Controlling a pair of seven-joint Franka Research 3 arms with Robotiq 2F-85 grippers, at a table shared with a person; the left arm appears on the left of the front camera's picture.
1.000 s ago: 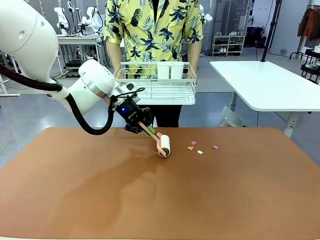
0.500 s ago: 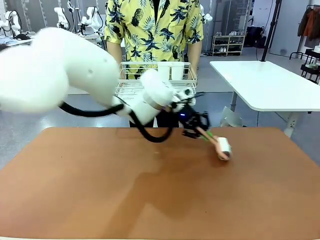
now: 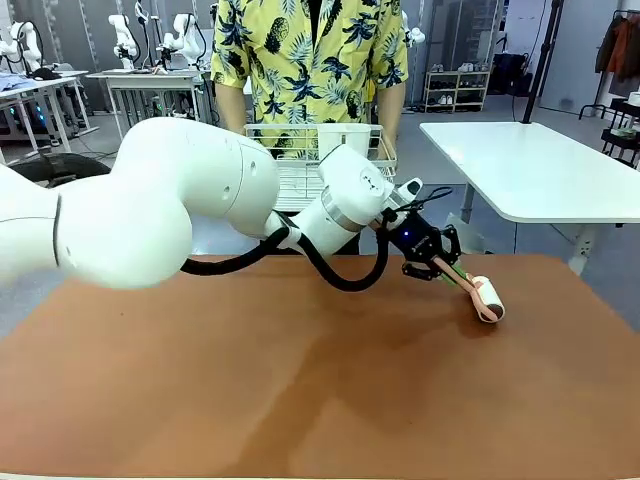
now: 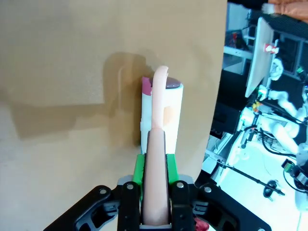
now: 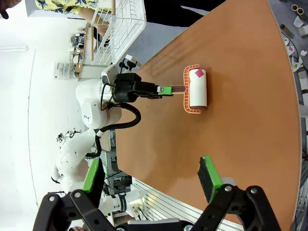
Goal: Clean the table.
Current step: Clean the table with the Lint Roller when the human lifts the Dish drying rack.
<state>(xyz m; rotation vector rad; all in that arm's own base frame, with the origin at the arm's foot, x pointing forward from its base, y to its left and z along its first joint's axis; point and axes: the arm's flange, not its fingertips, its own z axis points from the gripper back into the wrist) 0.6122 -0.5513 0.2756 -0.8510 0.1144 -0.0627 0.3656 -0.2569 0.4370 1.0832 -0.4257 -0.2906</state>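
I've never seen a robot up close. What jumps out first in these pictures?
A big white arm reaches across the reddish-brown table, its left gripper shut on the pink handle of a lint roller resting near the far right corner. Behind the table stands a person in a yellow pineapple shirt holding a white wire rack.

Bright, even room light, soft shadows, wide-angle bend at the wrists.
From the front, focus is crisp; a broad soft shadow lies on the desk (image 3: 520,400) below and left of the left claw (image 3: 448,271). From that wrist the desk washes to pale tan, and a dim shadow sits beside the roller (image 4: 169,108) ahead of the claw. Beyond the right claw (image 5: 150,175) the wall (image 5: 29,96) burns white, perhaps overexposed, and the desk edge curves.
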